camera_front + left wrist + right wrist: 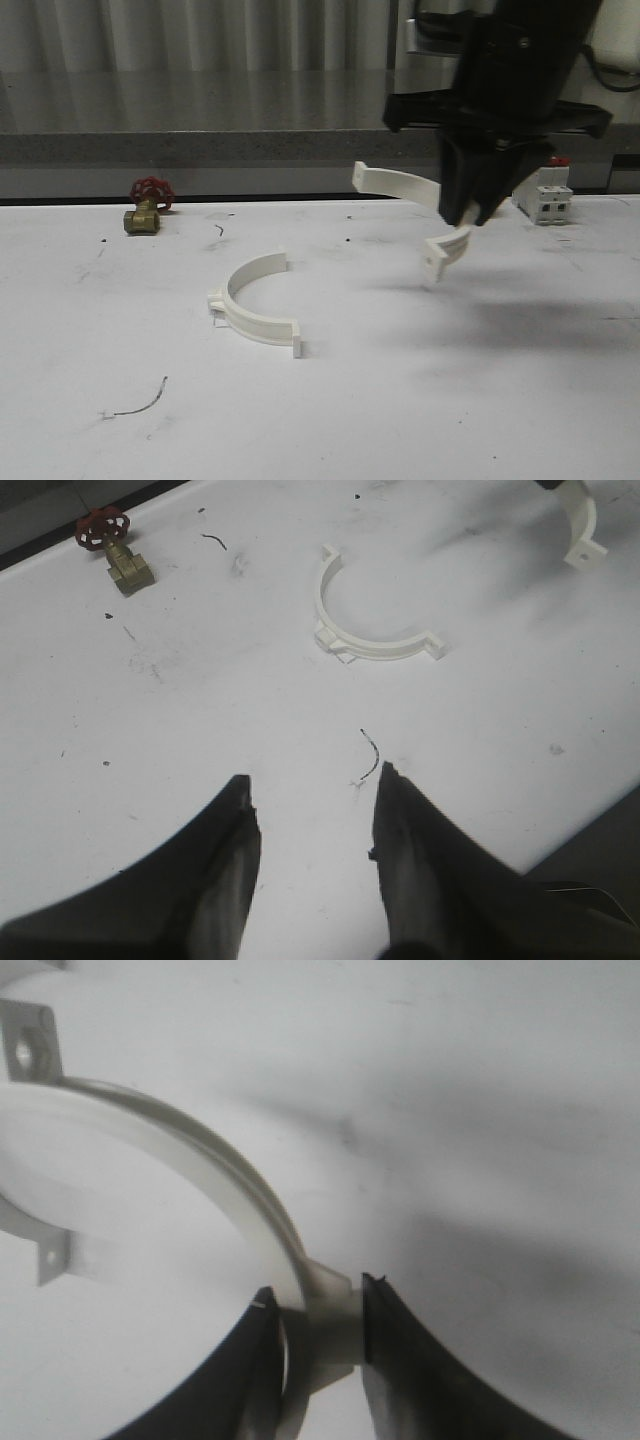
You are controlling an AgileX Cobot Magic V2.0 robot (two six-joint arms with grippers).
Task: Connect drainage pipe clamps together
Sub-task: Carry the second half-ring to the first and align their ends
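One white half-ring clamp (256, 308) lies flat on the white table (120, 330), its open side facing right; the left wrist view shows it as well (372, 640). The second clamp (405, 188) hangs in the air to the right and above it, with my right gripper (472, 214) shut on the middle of its arc. In the right wrist view the black fingers pinch that clamp (225, 1170) at a thick boss on its rim, gripper (318, 1305). My left gripper (312, 788) is open, nothing between its fingers, over bare table nearer than the lying clamp.
A brass valve with a red handwheel (147, 206) stands at the back left. A white boxy breaker (545, 203) sits at the back right behind the right arm. A thin dark wire scrap (140, 403) lies near the front left. A grey ledge runs along the table's far edge.
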